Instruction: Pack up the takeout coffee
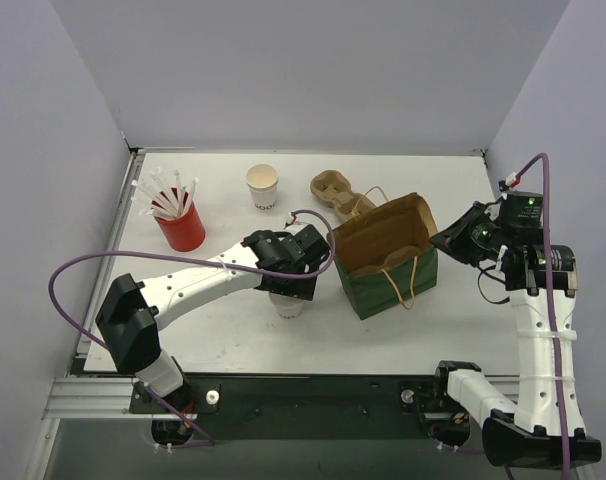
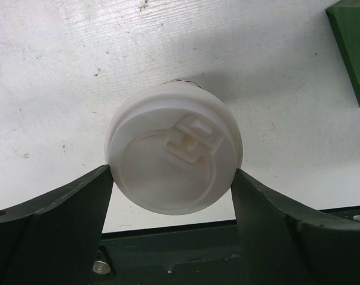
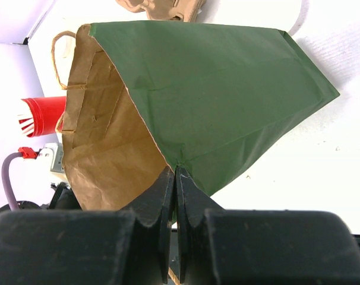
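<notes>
Near the middle of the desk (image 1: 223,335) the lidded cup (image 2: 174,157) stands upright, just left of the bag (image 3: 215,89). The left claw (image 2: 171,173) is spread wide around it, with a finger against each side of the lid, so it appears to hold the cup, which is not yet lifted. To the right, the right claw (image 3: 174,178) is pinched shut on the bag's rim, keeping the mouth open. A brown cardboard carrier shows inside the bag. Farther left stands a red cup (image 1: 181,228) of straws. At the far side are an open cup (image 1: 262,186) with dark print and another carrier (image 1: 335,190), apparently empty. One cup is lidded, but no cup looks packed yet.
</notes>
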